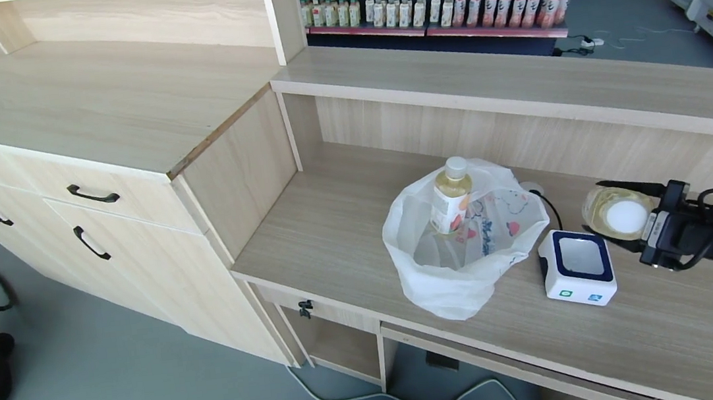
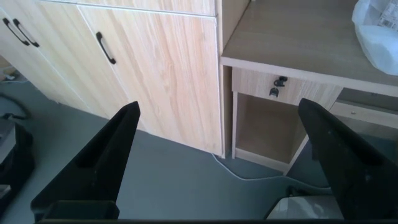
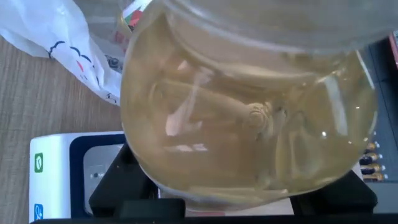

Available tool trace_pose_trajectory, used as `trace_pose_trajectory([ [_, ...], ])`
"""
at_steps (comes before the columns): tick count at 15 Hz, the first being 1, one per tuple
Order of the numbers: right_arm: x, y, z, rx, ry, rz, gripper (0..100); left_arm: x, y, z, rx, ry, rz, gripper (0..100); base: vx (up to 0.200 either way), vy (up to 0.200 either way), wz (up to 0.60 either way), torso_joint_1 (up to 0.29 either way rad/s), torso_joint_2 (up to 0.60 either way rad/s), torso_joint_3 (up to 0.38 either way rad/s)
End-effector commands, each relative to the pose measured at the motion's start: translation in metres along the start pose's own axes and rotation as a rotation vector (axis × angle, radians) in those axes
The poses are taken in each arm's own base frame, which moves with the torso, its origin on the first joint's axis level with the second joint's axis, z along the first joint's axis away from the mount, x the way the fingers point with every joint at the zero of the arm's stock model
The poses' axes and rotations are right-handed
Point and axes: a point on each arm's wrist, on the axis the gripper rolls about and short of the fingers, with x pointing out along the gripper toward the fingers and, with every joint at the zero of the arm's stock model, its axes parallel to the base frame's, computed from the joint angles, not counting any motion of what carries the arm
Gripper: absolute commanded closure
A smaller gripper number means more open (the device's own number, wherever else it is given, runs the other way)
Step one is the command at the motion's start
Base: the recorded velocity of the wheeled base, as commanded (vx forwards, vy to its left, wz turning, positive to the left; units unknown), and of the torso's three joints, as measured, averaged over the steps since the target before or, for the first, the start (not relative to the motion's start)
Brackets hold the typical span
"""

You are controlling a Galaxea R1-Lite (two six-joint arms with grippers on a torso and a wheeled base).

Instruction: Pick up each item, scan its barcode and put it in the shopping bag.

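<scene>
1. Right side first: my right fingers [image 1: 627, 185] are clenched on the bottle [image 1: 623, 217]; one dark finger runs along its far side; pale yellow drink inside, white cap turned up toward the head view.
2. Bottle sits just beside the scanner [image 1: 577, 266], off its far right corner; whether it touches the tabletop [image 1: 333, 229] I cannot tell.
3. From my right wrist, the bottle's clear rounded body is right up close; the scanner's white case and dark window edge lie just past it, and the bag's printed plastic lies beyond that.
4. Scanner: white box, blue-framed window facing up, flat on the tabletop, just right of the bag [image 1: 445, 283]; the two look to be touching or nearly so.
5. Bag: white plastic, mouth gaping upward, standing mid-tabletop; a second bottle [image 1: 451, 196] stands upright in it, white cap poking above the rim.
6. Left side: my left fingers [image 2: 99, 162] are released, spread wide with nothing between them; they hang low over the grey floor [image 2: 180, 180], in front of the cabinet [image 2: 174, 68]; a corner of the bag peeks in on the tabletop above.
7. Background: a shelf [image 1: 436, 9] of drink bottles beyond the counter.
</scene>
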Motion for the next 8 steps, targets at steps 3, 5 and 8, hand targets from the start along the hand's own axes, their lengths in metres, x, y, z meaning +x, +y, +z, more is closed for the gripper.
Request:
trace_pose_trajectory([
  [3,0.0041,0.0097,-0.0071,-0.002,-0.008,0.027,100,0.0000,0.0000,0.0000,0.000,-0.001,0.000,0,0.000,0.000,0.00,0.000,0.00,0.000],
  [5,0.0048,0.0128,-0.0094,-0.014,-0.007,0.033,100,0.0000,0.0000,0.0000,0.000,-0.001,0.000,0,0.000,0.000,0.00,0.000,0.00,0.000],
  [8,0.0048,0.0169,-0.0150,-0.032,-0.018,0.045,100,0.0000,0.0000,0.0000,0.000,-0.001,0.000,0,0.000,0.000,0.00,0.000,0.00,0.000],
])
